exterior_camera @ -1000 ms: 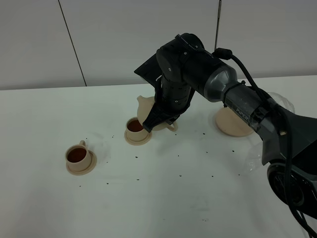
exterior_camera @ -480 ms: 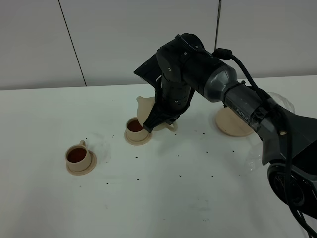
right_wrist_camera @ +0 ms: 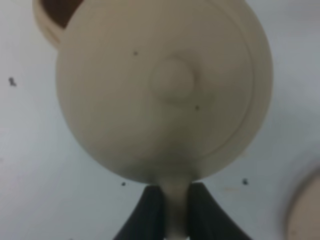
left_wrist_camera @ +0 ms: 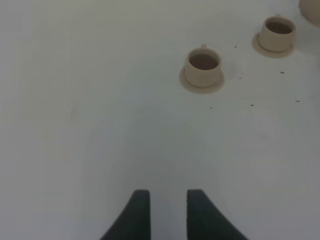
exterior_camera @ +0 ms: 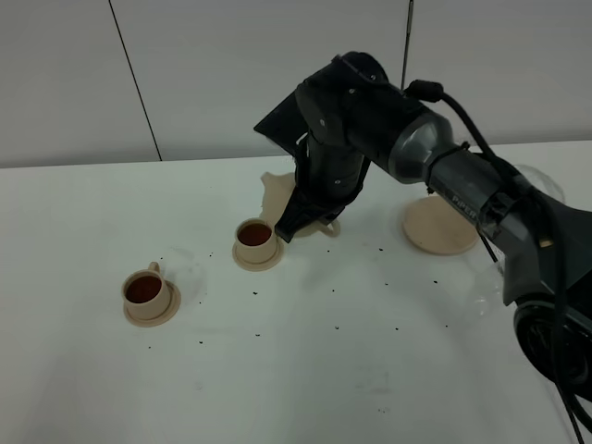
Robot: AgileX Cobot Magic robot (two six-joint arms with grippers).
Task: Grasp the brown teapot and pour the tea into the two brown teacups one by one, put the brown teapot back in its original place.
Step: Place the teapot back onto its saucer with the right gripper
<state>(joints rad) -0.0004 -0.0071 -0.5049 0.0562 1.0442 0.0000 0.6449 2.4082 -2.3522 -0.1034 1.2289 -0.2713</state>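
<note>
Both teacups [exterior_camera: 146,289] [exterior_camera: 254,237] are seen filled. The teapot [right_wrist_camera: 165,90], clamped at its handle by the right tool [right_wrist_camera: 172,209], awaits return to the large saucer [exterior_camera: 439,225].

Mostly hidden behind the right arm [exterior_camera: 370,129]: brown teapot [exterior_camera: 275,196]. Blurred up close on the right wrist: teapot lid; saucer [right_wrist_camera: 306,212] cut off at the edge.

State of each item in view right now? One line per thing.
teapot: lid on, held off the table by its handle, behind the nearer cup
right gripper: shut on the teapot handle
left gripper: open, holding nothing
left cup: full of tea, on its saucer
right cup: full of tea, on its saucer
large saucer: bare
</note>
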